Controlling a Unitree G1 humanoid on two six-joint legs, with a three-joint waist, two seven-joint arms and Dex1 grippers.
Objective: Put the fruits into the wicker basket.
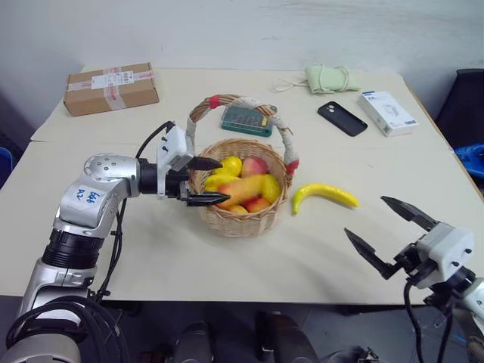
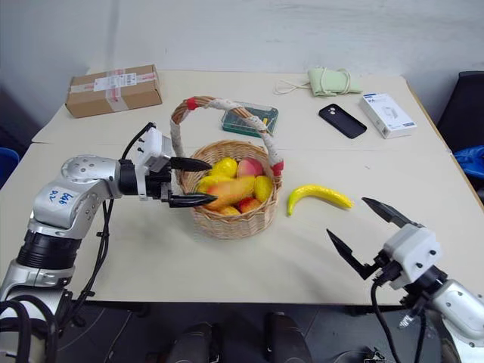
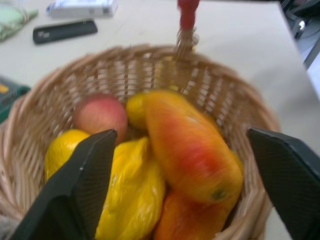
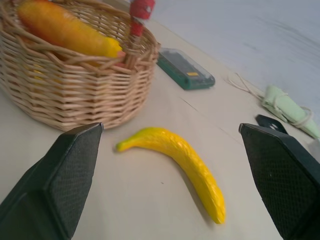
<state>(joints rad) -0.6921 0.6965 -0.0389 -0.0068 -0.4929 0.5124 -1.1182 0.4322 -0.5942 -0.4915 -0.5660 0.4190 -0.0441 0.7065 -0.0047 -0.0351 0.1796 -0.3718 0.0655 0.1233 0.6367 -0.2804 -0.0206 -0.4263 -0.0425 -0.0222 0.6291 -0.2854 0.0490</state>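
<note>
Left gripper (image 1: pixel 206 181), two black fingers spread wide and holding nothing, sat at the near rim of the round tan wicker basket (image 1: pixel 243 218), fingertips over the rim. Just beyond them, inside: oblong orange-red and yellow mango (image 3: pixel 192 145) lying on top, with red, yellow and orange fruits around and beneath it.

Right gripper (image 2: pixel 369 238) also wide and empty, well above the table. Curved yellow banana (image 4: pixel 182 158) lay ahead of it on the table, just beside the basket, outside it.

Risks, as judgement: left fingers catching the weave on withdrawal and dragging the basket; right gripper nudging the smooth banana so it slides or rolls; banana clipping the tall wrapped handle (image 1: pixel 283 136) when carried over.
</note>
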